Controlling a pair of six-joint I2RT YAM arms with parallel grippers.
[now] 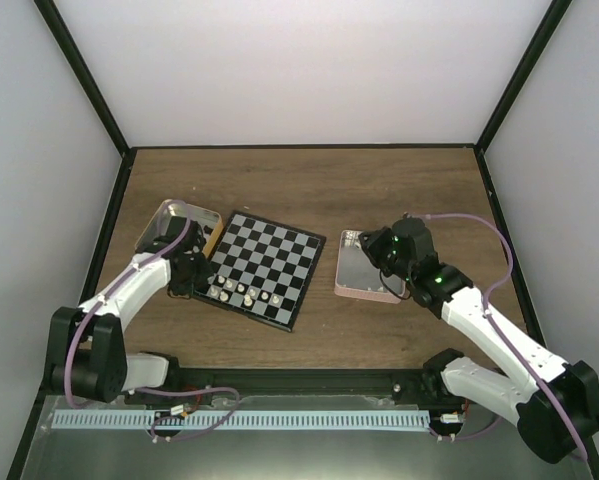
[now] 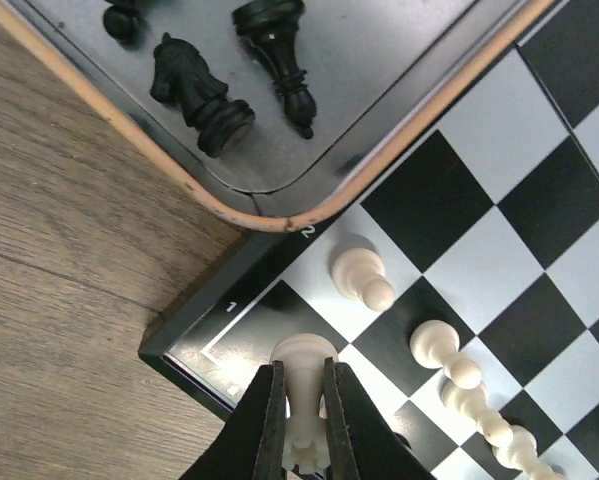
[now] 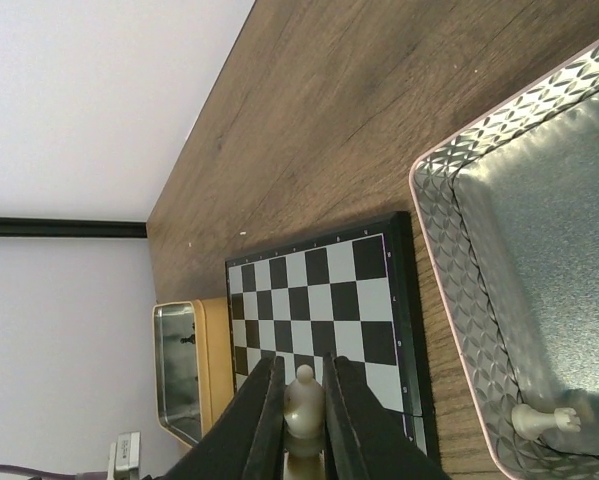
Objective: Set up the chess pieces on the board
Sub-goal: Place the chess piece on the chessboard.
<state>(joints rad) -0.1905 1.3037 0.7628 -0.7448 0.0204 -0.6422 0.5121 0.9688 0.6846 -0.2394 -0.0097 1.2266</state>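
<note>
Left jaws clamp a cream-white chess piece (image 2: 304,400) at a corner square of the black-and-grey chequered board (image 2: 479,130) — tan-rimmed metal tin (image 2: 399,50) adjacent. Right jaws grip another cream piece (image 3: 302,400) over the pink-rimmed tin (image 3: 449,270). Brown wooden worktop (image 1: 309,180), white walls (image 1: 309,70).

The board (image 2: 254,265) has white numbers printed on its dark rim, a 1 and a 2, each beside an edge square (both lie sideways in the left wrist view). In the right wrist view the rim marks are too small to read.
</note>
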